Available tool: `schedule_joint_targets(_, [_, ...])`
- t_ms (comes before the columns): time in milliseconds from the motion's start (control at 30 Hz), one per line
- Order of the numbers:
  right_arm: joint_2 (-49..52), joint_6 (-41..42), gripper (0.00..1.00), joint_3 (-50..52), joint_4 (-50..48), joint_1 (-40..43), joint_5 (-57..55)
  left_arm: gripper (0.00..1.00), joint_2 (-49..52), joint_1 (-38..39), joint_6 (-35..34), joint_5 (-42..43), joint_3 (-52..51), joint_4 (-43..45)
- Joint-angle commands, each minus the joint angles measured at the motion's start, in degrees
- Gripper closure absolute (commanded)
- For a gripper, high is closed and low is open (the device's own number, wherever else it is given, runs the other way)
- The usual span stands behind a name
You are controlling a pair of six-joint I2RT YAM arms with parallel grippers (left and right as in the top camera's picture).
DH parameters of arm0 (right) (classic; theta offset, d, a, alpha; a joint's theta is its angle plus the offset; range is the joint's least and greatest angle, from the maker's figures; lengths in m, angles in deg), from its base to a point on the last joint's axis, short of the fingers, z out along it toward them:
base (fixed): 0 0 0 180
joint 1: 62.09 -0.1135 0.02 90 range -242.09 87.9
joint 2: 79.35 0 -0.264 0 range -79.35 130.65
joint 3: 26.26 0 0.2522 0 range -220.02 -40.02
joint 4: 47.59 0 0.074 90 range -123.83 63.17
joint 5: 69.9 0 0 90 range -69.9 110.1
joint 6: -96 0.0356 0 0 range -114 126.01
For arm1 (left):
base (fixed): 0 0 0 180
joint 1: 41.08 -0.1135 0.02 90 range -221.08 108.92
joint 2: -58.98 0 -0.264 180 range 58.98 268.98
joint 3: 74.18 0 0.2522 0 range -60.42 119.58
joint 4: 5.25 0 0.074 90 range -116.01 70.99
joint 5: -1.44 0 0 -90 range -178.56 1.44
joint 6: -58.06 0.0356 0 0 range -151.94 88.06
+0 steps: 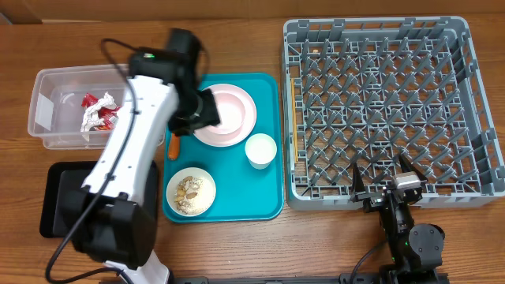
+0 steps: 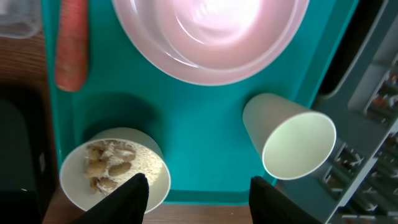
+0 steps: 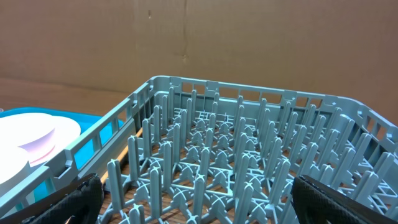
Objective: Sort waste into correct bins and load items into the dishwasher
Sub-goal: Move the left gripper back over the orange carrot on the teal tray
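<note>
On the teal tray (image 1: 268, 201) lie a wide pale pink plate (image 1: 233, 110), a small white cup (image 1: 260, 150), a white bowl of pale crumbs (image 1: 191, 192) and an orange carrot (image 1: 172, 147). My left gripper (image 1: 193, 118) hovers over the plate's left edge. In the left wrist view it (image 2: 202, 202) is open and empty above the tray's front rim, between the crumb bowl (image 2: 115, 171) and the cup (image 2: 292, 140), with the carrot (image 2: 71, 43) at upper left. A red wrapper (image 1: 101, 110) and a napkin lie in the clear tub (image 1: 47, 87). My right gripper (image 1: 384, 180) stands open at the grey rack's (image 1: 387, 102) front edge.
The black tray (image 1: 55, 197) sits at front left, partly under the left arm. In the right wrist view the rack's pegs (image 3: 249, 155) fill the space ahead of the open gripper (image 3: 199, 205). A brown cardboard wall (image 3: 186, 37) stands behind the table.
</note>
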Motion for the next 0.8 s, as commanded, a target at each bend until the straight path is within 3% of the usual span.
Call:
schedule_joint_targets(0, [-0.6, -0.2, 0.00, 0.6, -0.3, 0.4, -0.3, 0.44, 1.6, 4.1, 0.6, -2.8, 0.0, -0.8])
schedule_joint_targets(133, [-0.6, -0.2, 0.00, 0.6, -0.3, 0.4, -0.3, 0.37, 2.1, 8.5, 0.6, -5.2, 0.0, -2.5])
schedule_joint_targets(233, [-0.6, -0.2, 0.00, 0.6, -0.3, 0.4, -0.3, 0.08, 2.1, 10.5, 0.6, -9.3, 0.0, -3.9])
schedule_joint_targets(467, [-0.6, -0.2, 0.00, 0.6, -0.3, 0.4, -0.3, 0.00, 2.1, 9.9, 0.6, -16.5, 0.0, -4.2])
schedule_joint_targets(600, [-0.6, -0.2, 0.00, 0.6, -0.3, 0.4, -0.3, 0.00, 2.1, 7.4, 1.9, -23.3, 0.0, -3.7])
schedule_joint_targets(767, [-0.6, -0.2, 0.00, 0.6, -0.3, 0.4, -0.3, 0.02, 2.2, 4.7, 4.4, -23.6, 0.0, -2.3])
